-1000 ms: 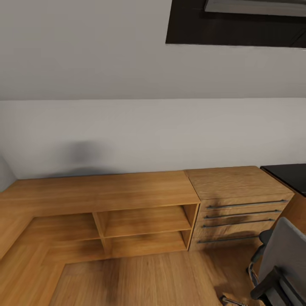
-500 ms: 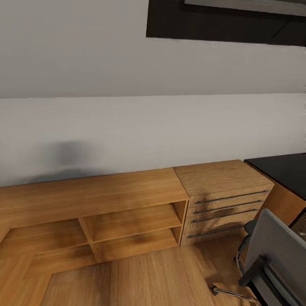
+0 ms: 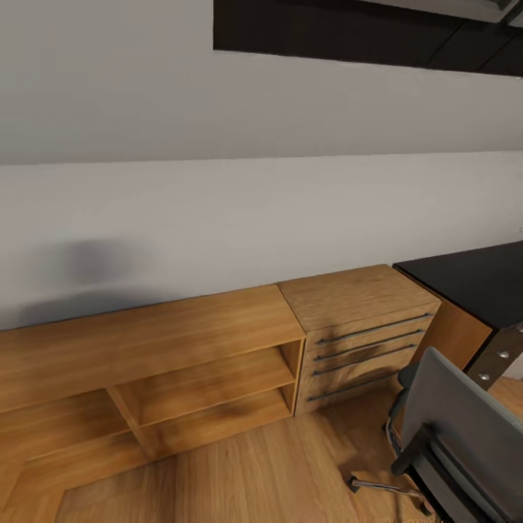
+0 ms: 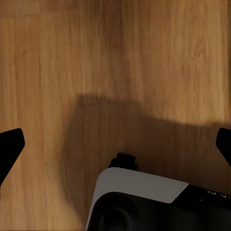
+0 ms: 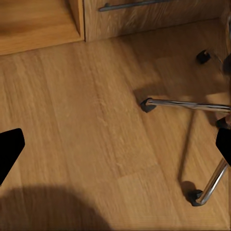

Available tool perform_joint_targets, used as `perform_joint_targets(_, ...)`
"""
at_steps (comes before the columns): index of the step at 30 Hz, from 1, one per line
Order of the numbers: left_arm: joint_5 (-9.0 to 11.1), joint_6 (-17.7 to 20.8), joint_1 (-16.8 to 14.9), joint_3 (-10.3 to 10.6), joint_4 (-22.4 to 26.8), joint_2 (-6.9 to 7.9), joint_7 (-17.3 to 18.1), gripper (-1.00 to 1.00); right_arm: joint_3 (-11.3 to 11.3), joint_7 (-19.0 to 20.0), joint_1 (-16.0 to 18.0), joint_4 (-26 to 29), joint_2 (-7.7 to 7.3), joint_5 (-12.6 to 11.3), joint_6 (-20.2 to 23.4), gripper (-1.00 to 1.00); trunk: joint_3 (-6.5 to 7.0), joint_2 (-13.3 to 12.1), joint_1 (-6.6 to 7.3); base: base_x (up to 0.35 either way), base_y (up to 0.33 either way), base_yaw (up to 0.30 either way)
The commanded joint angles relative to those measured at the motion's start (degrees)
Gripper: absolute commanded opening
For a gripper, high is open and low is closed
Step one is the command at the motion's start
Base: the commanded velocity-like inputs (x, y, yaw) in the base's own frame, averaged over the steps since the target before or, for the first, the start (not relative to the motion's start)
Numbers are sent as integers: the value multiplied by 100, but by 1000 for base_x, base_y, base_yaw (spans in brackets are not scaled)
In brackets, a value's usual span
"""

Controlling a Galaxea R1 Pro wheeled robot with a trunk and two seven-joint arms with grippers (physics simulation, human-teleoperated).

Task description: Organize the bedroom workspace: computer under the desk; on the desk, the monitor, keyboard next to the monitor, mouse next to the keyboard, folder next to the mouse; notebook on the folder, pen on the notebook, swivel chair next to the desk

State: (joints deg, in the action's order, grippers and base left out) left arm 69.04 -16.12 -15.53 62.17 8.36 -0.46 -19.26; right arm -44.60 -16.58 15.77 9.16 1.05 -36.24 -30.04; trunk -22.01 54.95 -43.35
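En route through the bedroom: the right gripper [image 5: 115,144], jaws spread wide and empty, hangs above the wooden floor [image 5: 86,120], the swivel chair [image 3: 454,428] and its chrome base [image 5: 192,106] just ahead of its fingertips. The left gripper [image 4: 115,144], likewise spread, points at bare floor. The desk [image 3: 479,283] lies beyond the chair, past the wooden drawer unit [image 3: 359,327], likely the next stop.
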Motion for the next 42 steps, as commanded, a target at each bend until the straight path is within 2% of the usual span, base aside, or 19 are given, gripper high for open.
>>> perform_joint_targets(1,39,-16,-3,50,8,2,-34,100,-49,-38,5,-2,1,-23,-10,100,-14,5,0,4,2,-206)
perform_joint_targets(14,39,-22,-3,50,8,2,-34,100,-49,-38,5,-2,1,-23,-10,100,-107,5,0,18,70,-206)
perform_joint_targets(33,39,-22,-3,52,8,2,-34,100,-49,-38,5,-2,1,-23,-10,100,-243,5,0,195,226,-206)
perform_joint_targets(42,39,-20,-3,50,8,2,-34,100,-51,-38,5,-2,1,-23,-10,100,-307,5,0,78,73,-206)
